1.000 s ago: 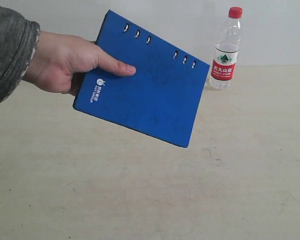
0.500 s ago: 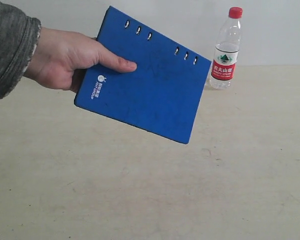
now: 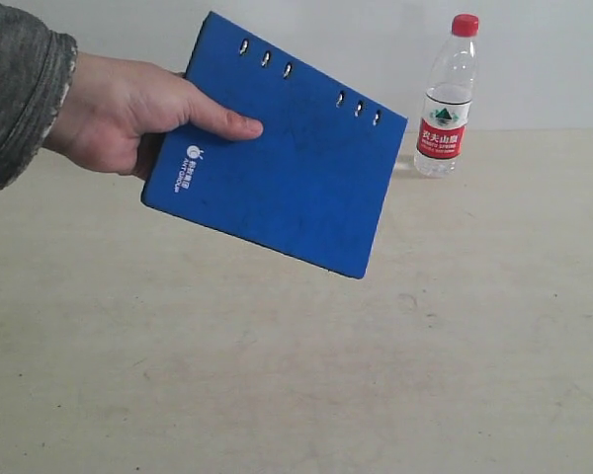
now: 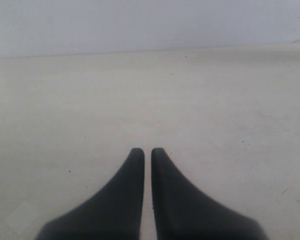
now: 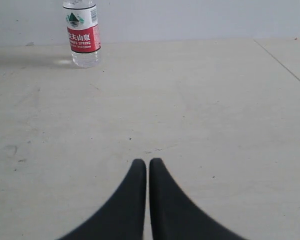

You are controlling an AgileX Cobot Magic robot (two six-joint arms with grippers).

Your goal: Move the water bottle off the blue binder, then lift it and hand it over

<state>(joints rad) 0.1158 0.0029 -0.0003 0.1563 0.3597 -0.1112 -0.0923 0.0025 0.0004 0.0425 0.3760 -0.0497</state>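
my left claw is pressed together, tips almost touching, nothing between them, only pale table in front of it. my right claw is the same, squeezed tight and empty, low over the table.

there's the water bottle, upright on the table at the far right, close to the wall. it has a clear body, a red screw cap, and a label with a white and green mountain mark on top and a red band with white characters below. from my right wrist i see it far ahead, well apart from my tips.

the blue binder is off the table, tilted, held up at the left by a person's hand in a grey sleeve, thumb on the cover. it's royal blue, with a white logo by the thumb and two groups of three holes along its upper edge. its right corner sits just left of the bottle, not touching.
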